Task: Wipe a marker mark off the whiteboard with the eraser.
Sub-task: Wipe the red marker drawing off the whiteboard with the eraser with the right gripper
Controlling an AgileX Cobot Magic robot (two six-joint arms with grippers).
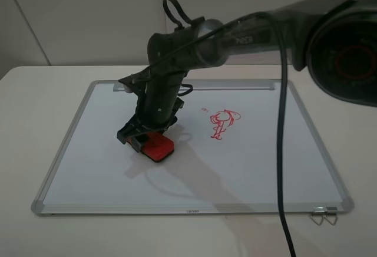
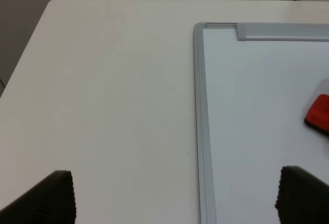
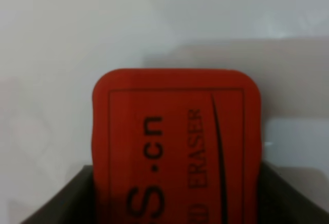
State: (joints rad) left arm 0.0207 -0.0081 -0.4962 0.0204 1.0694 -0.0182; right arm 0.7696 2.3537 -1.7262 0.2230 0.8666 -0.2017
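Observation:
The whiteboard [image 1: 88, 157] lies flat on the table. The red eraser [image 1: 158, 147] rests on its left-middle area, and my right gripper [image 1: 147, 139] is shut on it from above. In the right wrist view the eraser [image 3: 177, 142] fills the space between the dark fingers [image 3: 72, 198], with bare white board [image 3: 77, 29] around it. To the eraser's right is a red figure with a wide scribbled head [image 1: 222, 122]. No plain round-headed stick figure shows; the arm hides part of the board. My left gripper [image 2: 175, 198] is open over the table by the board's corner [image 2: 200, 29], with the eraser [image 2: 320, 113] at the view's edge.
A silver tray strip [image 1: 188, 84] runs along the board's far edge. A small metal clip [image 1: 324, 216] sits at the near right corner. The right arm's black cable [image 1: 283, 151] hangs down across the board's right side. Pale table [image 2: 103, 90] surrounds the board.

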